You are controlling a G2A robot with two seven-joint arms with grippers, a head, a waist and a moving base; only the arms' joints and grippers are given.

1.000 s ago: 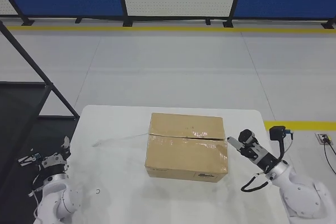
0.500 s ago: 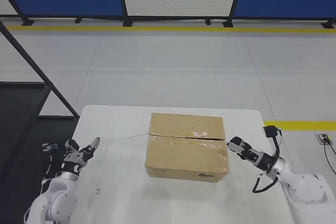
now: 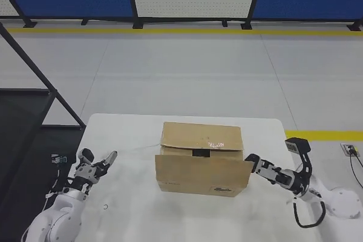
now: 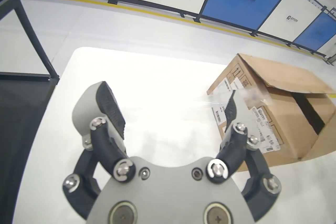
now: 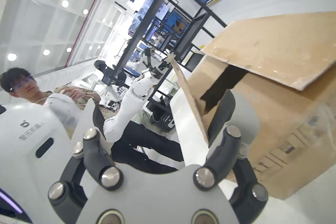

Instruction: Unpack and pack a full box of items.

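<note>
- From above, the box [image 3: 199, 166] sat in the middle of the table [image 3: 127, 130], its top seam parted into a dark slot. The right gripper [image 3: 251, 161] was at the box's right end, against the upper corner. The left gripper [image 3: 100, 162] hovered over the table well apart from the box's left end.
- In the left wrist view, the left gripper [image 4: 170, 104] was spread wide with nothing between its fingers. The box [image 4: 283, 114] lay beyond, one top panel raised over a dark gap. A clear strip [image 4: 207, 103], probably loose tape, trailed from its labelled end.
- In the right wrist view, the right gripper [image 5: 160, 104] was also wide apart and clamped on nothing. A thin flap [image 5: 189, 99], seen edge-on, ran between its fingers [image 5: 231, 109], one of which sat close to the box's end.
- The step in hand looked like opening the top. To do it well, the right gripper should close on that flap near the corner, then swing it outward about its fold rather than pull upward, since the box might slide or tip. The left gripper would do best to steady the far end first, keeping off the clear strip.
</note>
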